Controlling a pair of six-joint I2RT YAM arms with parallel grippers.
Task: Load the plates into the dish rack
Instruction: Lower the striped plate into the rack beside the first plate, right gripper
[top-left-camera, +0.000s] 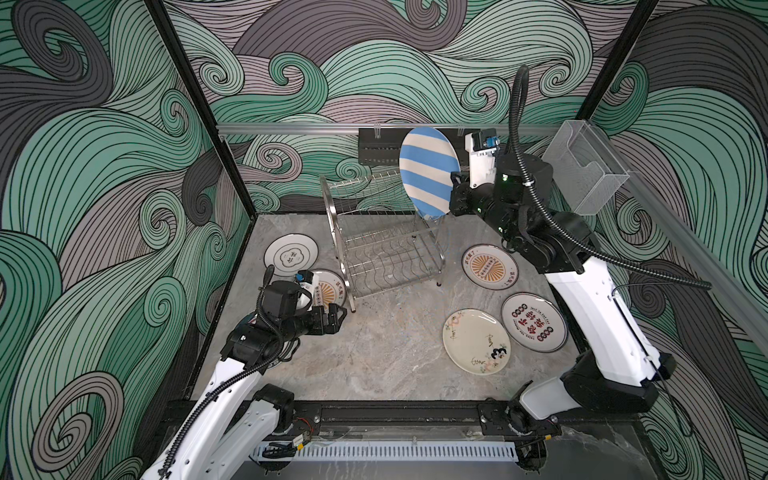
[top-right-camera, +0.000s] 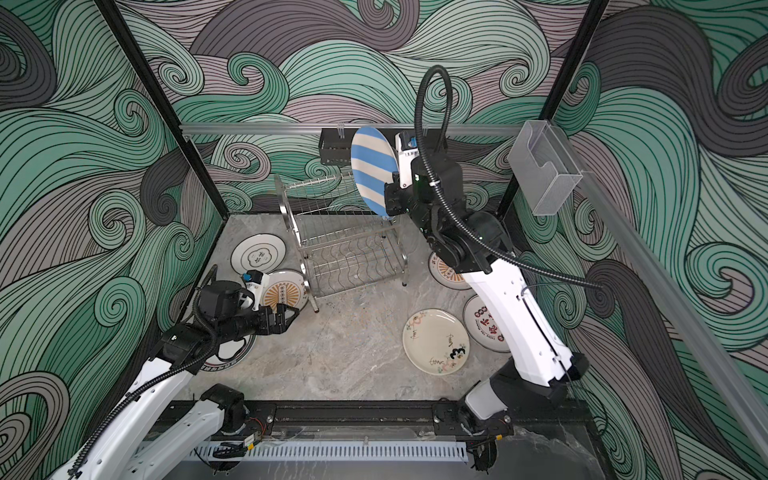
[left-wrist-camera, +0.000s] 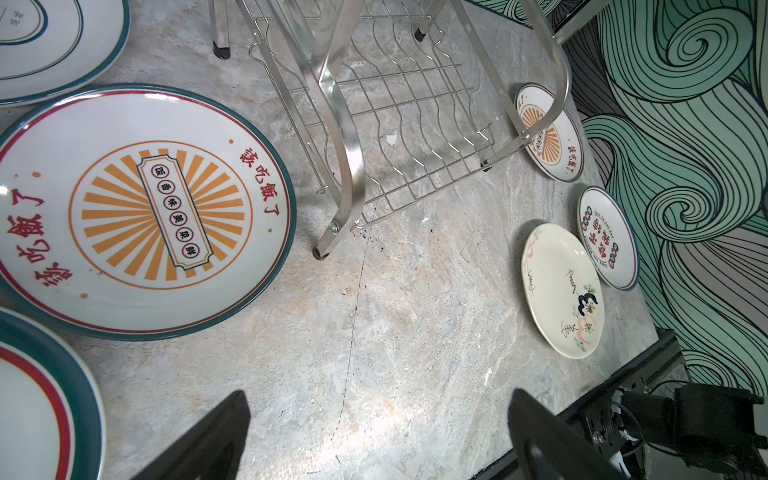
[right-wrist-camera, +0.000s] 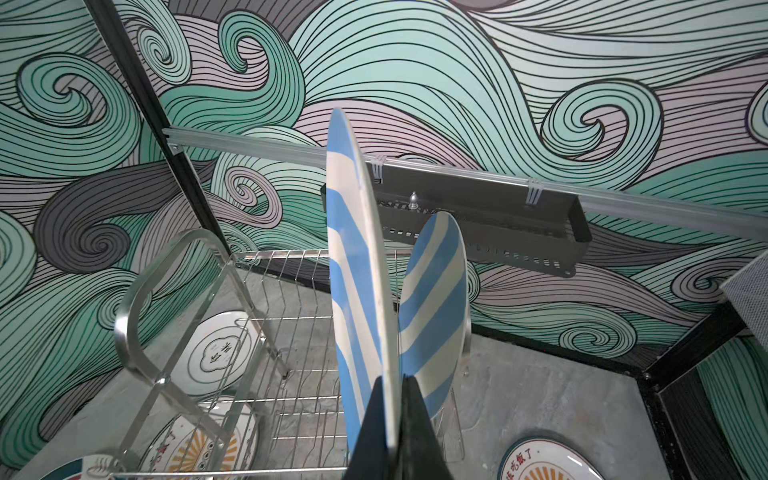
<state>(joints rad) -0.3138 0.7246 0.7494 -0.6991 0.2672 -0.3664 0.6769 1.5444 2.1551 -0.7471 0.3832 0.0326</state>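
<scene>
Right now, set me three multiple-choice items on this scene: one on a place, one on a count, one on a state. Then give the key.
1. The rear striped plate, behind the held striped plate, is:
A. leaning on the wall
B. upright in the dish rack
C. in the clear box

2. Orange-sunburst plates lying on the table:
A. one
B. two
C. four

3. The left hand is:
A. open and empty
B. shut on a plate
C. gripping the rack

Key:
1 B, the right wrist view shows it standing on edge in the rack.
2 B, one lies beside the left hand and another past the rack.
3 A, its fingers stand apart with only table between them.
</scene>
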